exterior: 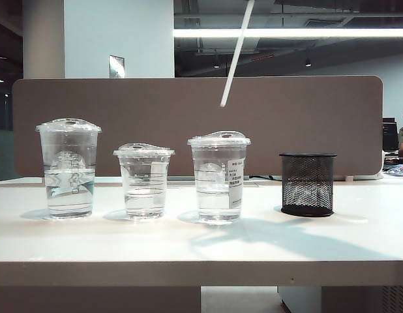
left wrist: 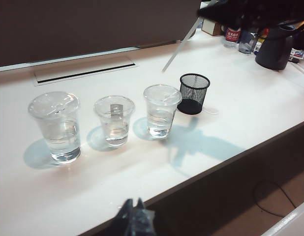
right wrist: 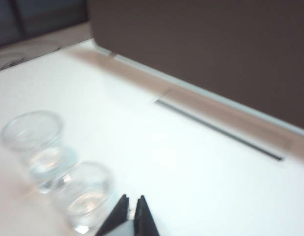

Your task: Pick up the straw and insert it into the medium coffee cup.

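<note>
You are seeing the whole row from the outside camera: a tall cup [exterior: 69,168] on the left, a short cup [exterior: 143,180] next, then the medium coffee cup [exterior: 219,176] with its white label, and a black mesh pot [exterior: 308,184] on the right. All three cups are holding some water and are wearing clear lids.

No arm is showing in that view, only the straw [exterior: 237,53] hanging in the air. The left wrist camera is showing more: the dark right arm [left wrist: 250,10] is reaching in at the far right with the straw [left wrist: 180,45] sticking out of it.

The right gripper [right wrist: 132,204] is pinching its fingers tight, grasping the straw, though its own blurry camera is not showing the straw clearly. That camera is showing just two blurry cups. The left gripper [left wrist: 135,216] is waiting at the near edge, fingers pressed together around nothing.

The table [exterior: 358,241] is white and smooth. A brown board [exterior: 123,117] is standing behind it. Bottles [left wrist: 233,34] are sitting far off to the right.

The straw is leaning steeply, top end to the right and low end to the left. In the outside view its low end is hanging high over the medium coffee cup, not touching it.
</note>
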`<state>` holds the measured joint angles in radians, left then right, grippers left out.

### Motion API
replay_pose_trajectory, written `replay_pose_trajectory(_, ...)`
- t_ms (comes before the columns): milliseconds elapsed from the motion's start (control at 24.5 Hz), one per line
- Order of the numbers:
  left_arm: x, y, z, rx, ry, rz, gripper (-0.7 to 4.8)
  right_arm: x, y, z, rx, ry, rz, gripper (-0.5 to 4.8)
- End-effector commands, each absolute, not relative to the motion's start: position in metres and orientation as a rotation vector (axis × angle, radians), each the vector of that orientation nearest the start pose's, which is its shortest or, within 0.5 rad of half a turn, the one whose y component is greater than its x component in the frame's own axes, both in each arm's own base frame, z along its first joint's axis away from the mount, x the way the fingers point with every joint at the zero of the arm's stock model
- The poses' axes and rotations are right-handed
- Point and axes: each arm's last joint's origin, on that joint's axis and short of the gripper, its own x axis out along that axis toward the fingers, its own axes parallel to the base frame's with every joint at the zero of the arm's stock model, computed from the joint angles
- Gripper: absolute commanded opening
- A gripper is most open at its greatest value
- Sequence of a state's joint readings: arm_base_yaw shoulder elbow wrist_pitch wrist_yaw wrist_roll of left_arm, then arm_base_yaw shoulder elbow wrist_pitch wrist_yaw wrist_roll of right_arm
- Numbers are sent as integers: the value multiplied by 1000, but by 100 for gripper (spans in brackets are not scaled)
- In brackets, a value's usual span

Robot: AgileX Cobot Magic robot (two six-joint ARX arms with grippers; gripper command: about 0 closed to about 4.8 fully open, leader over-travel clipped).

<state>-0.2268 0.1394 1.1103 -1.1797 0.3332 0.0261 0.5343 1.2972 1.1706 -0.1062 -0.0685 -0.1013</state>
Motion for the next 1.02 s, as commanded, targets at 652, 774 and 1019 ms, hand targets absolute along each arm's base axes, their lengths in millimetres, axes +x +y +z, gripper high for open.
replay_pose_trajectory(652,-60,4,358,14,198,-563,-4,243,158,353,-211,347,612,21)
replay_pose_trajectory(774,-60,4,358,14,198,-563,-4,243,158,358,-211,349,612,21)
replay_pose_trajectory(1019,-60,4,358,14,198,-563,-4,245,159,354,-219,377,611,21)
